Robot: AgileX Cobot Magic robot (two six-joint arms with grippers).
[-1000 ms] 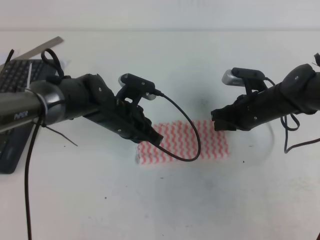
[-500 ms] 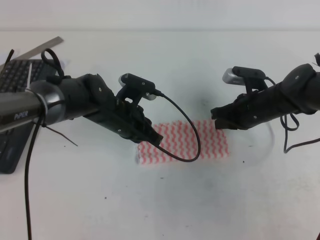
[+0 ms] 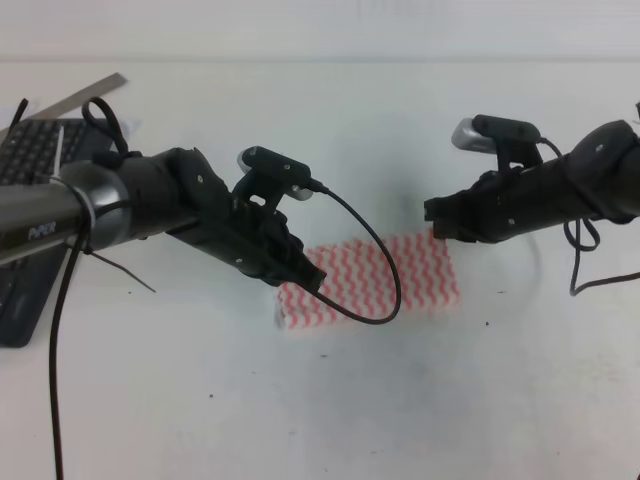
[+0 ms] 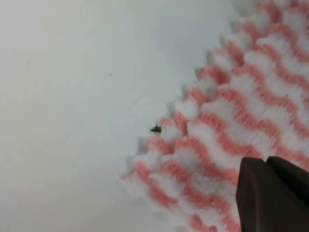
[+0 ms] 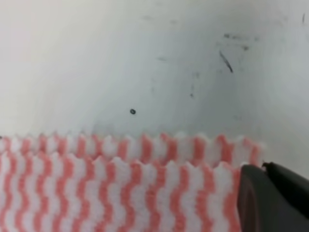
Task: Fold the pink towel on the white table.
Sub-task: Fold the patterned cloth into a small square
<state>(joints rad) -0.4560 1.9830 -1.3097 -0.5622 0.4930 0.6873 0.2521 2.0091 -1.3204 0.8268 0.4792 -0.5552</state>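
Note:
The pink towel (image 3: pixel 420 275) lies folded into a flat strip on the white table (image 3: pixel 330 420), in the middle of the exterior view. My left gripper (image 3: pixel 310 280) sits over the towel's left end. In the left wrist view its dark fingers (image 4: pixel 273 195) lie together above the layered corner of the towel (image 4: pixel 231 121). My right gripper (image 3: pixel 437 222) grips the towel's far right corner. In the right wrist view its fingers (image 5: pixel 275 198) are closed on the towel's two-layer edge (image 5: pixel 120 188). No cloth shows between the left fingers.
A dark grey keyboard (image 3: pixel 30 160) lies at the left edge with a metal strip (image 3: pixel 85 95) behind it. A black cable (image 3: pixel 385 290) from the left wrist camera loops over the towel. The table carries dark scuffs (image 5: pixel 226 60).
My right gripper has moved a little toward the back of the table. The left arm has stayed in place. The towel's right end has shifted toward the back too.

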